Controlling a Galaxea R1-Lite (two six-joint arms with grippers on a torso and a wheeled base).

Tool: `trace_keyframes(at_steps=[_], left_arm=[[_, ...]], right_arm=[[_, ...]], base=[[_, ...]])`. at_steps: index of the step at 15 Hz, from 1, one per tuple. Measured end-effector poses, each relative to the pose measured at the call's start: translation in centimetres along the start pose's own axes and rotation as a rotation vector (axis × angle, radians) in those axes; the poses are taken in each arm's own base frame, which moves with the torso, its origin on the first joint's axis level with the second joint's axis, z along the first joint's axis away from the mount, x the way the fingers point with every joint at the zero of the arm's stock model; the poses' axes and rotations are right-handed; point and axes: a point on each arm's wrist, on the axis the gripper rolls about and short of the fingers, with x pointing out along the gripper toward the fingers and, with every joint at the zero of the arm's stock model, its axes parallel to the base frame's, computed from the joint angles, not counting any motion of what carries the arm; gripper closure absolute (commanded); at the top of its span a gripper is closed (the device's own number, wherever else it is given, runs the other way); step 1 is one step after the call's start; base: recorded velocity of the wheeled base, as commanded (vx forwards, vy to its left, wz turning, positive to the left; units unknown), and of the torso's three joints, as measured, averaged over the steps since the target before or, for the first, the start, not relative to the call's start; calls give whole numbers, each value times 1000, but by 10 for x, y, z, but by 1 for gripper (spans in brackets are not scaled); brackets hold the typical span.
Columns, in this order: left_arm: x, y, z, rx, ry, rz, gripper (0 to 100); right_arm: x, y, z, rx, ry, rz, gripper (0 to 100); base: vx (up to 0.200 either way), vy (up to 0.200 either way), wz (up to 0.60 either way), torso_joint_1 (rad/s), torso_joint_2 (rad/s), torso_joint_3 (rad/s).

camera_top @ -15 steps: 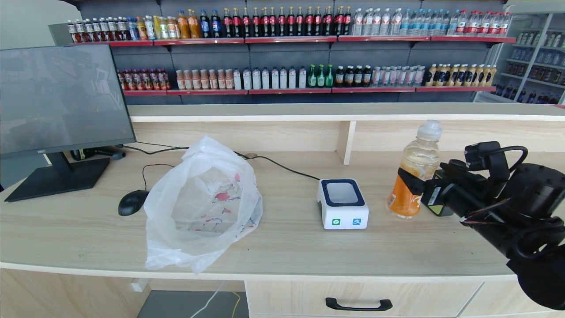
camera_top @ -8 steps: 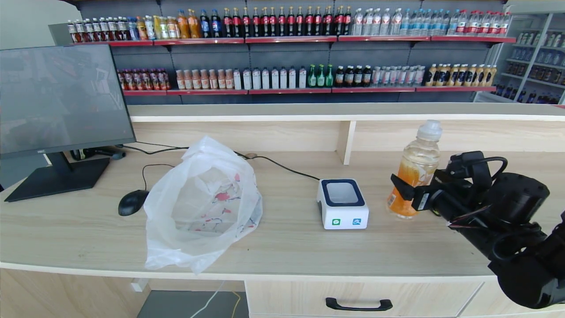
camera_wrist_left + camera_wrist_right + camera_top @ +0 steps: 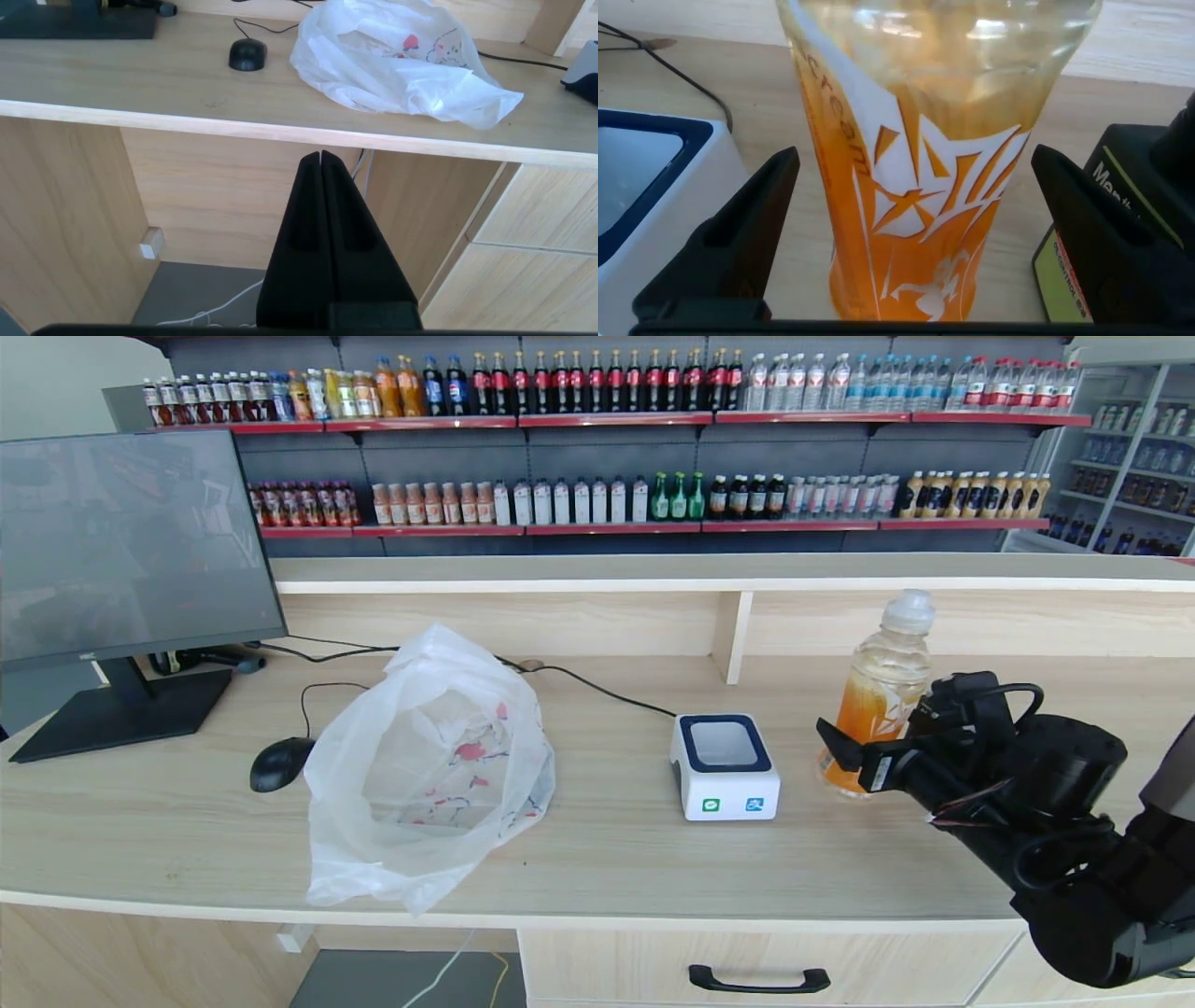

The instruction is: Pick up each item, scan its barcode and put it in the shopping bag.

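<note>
Right arm slid in toward the robot's left and dipped lower across that last second, and the right gripper [image 3: 870, 735] came to sit around the bottle instead of just beside it. The bottle itself didn't budge.

And what a target it was: a clear plastic drink bottle [image 3: 878, 695] with a white screw cap, pale amber liquid in its upper part and an orange wrap with white angular shapes around its lower half. It stood upright on the pale wood-grain table [image 3: 607, 859], just to the right of the small white box scanner with the dark blue-framed window [image 3: 724, 765].

From the right wrist view the bottle [image 3: 915, 187] stood squarely between the two black fingers [image 3: 724, 257], which were spread wide. A gap of table showed on each side, so neither pad touched the wrap and the grip held nothing. The scanner's corner [image 3: 635, 187] sat off to one side.

Over on the left, the crumpled white translucent plastic shopping bag with red printed marks [image 3: 429, 765] lay slumped on the table, well apart from the bottle. The left gripper [image 3: 321, 163] hung below the table's front edge, its fingers pressed flat together with nothing between them.
</note>
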Motion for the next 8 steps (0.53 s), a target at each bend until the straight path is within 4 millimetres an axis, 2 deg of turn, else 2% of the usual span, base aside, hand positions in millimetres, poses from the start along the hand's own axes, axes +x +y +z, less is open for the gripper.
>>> trace_keyframes(at_steps=[3,8], left_arm=[[0,0,0,0,0,0,100],[0,0,0,0,0,0,100]], right_arm=[[4,1,-8,-12,20,1,0],[8,0,-9,-11,17,-1,0]], base=[[0,0,0,0,0,0],[0,0,0,0,0,0]])
